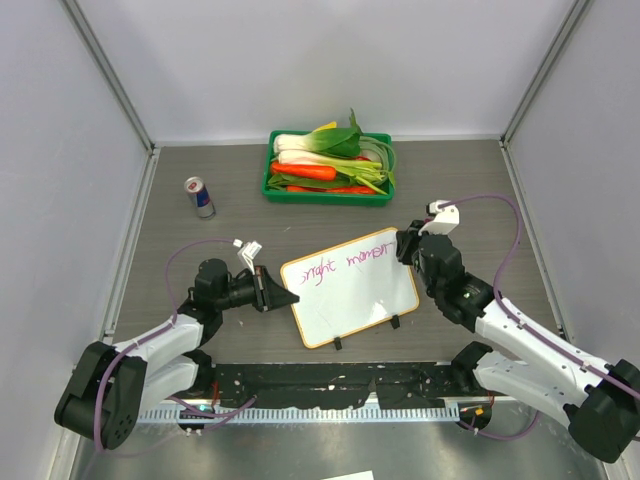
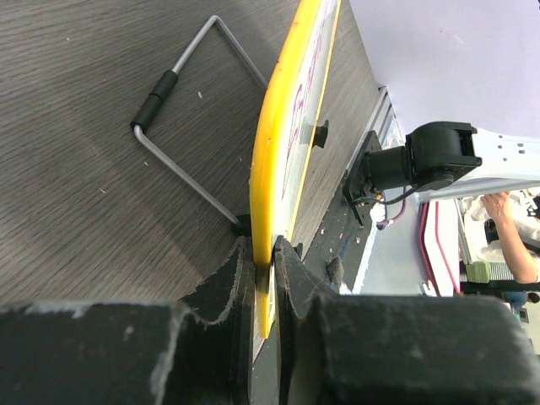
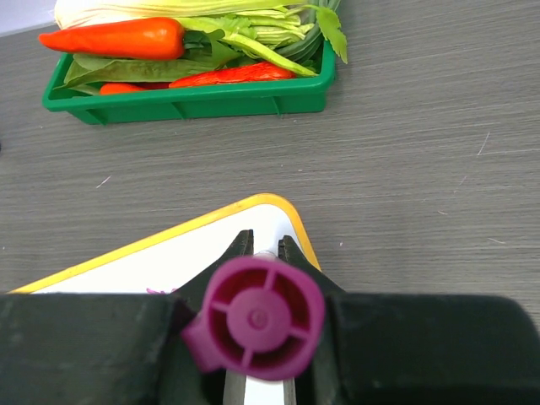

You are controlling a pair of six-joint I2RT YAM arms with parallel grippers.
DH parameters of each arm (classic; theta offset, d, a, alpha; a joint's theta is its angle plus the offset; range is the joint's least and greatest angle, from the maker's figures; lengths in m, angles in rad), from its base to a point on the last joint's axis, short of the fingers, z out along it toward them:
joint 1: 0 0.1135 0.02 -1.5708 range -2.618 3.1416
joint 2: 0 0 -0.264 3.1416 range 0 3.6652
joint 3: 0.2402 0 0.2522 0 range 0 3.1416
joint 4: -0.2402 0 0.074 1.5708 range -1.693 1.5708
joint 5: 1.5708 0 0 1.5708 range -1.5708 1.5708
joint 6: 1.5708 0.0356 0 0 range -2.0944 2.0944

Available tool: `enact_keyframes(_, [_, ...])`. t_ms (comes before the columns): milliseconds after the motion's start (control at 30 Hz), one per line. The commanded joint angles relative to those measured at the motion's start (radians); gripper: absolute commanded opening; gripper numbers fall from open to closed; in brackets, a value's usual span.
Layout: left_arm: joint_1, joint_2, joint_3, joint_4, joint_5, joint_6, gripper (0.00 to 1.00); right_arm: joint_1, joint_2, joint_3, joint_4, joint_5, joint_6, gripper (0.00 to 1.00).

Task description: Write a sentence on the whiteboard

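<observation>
The whiteboard (image 1: 350, 288) lies mid-table, white with a yellow-orange rim and two black clips on its near edge. Purple words (image 1: 340, 265) run along its far edge, reading about "Bright moments". My left gripper (image 1: 272, 292) is shut on the board's left edge; in the left wrist view the yellow rim (image 2: 268, 169) sits pinched between my fingers (image 2: 268, 261). My right gripper (image 1: 405, 246) is shut on a purple marker (image 3: 257, 316) over the board's far right corner (image 3: 278, 207). The marker's tip is hidden.
A green tray (image 1: 328, 192) of vegetables stands at the back, also in the right wrist view (image 3: 194, 97). A drink can (image 1: 199, 197) stands at the back left. A wire stand (image 2: 181, 110) lies on the table behind the board. Grey walls enclose the table.
</observation>
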Motion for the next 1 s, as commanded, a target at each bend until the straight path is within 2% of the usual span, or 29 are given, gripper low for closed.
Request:
enact_keyframes(0, [0.001, 0.008, 0.004, 0.006, -0.017, 0.040, 0.00, -0.007, -0.001, 0.034, -0.010, 0.039, -0.016, 0.01])
enact_keyframes(333, [0.001, 0.013, 0.004, 0.006, -0.017, 0.038, 0.00, -0.007, -0.060, 0.051, 0.004, -0.030, -0.009, 0.01])
enact_keyframes(600, [0.001, 0.011, 0.004, 0.006, -0.017, 0.038, 0.00, -0.008, 0.000, 0.061, 0.073, -0.027, -0.018, 0.01])
enact_keyframes(967, [0.001, 0.014, 0.005, 0.008, -0.014, 0.038, 0.00, -0.008, -0.011, 0.020, 0.047, -0.042, 0.005, 0.02])
